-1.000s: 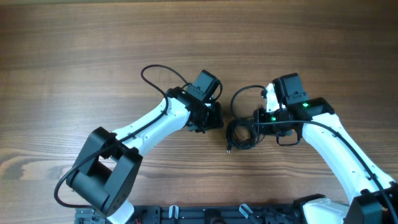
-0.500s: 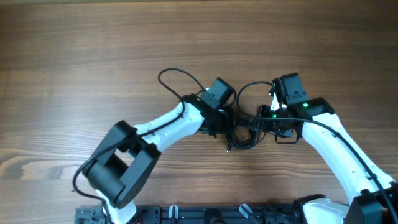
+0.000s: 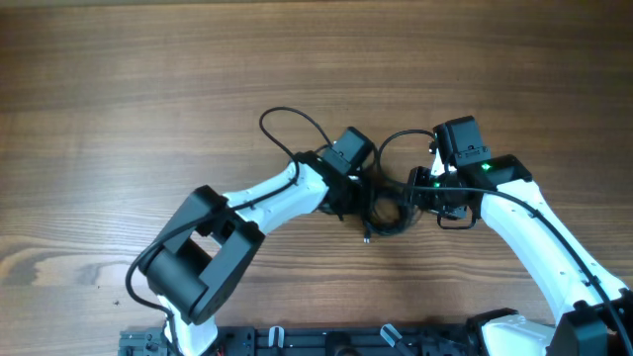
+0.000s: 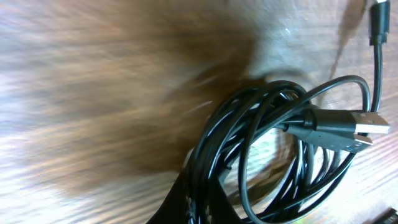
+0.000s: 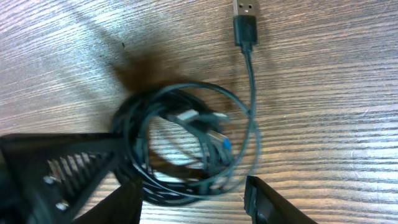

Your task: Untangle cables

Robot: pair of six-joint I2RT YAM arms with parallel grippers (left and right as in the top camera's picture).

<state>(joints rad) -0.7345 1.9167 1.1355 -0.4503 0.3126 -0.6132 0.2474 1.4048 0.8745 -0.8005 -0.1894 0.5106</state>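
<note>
Overhead, the left arm (image 3: 287,188) has swung in to the cables (image 3: 394,227), a coil on the counter (image 3: 148,79) between both arms. At the left wrist, the left fingers (image 4: 181,208) have just closed, pinching the coil's strands. At the right wrist, the right fingers (image 5: 74,168) stand spread above it. Pulling apart cannot begin yet.

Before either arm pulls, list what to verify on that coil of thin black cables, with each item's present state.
1. Left gripper shut at the coil of thin black cables: ok.
2. Strands actually pinched in it: cannot tell.
3. Right gripper open, ready to take a strand: ok.
4. One silver-tipped plug lying outside the coil on its lead: ok.
5. Two other plugs out of the loops: not ok, they lie inside the coil.
</note>
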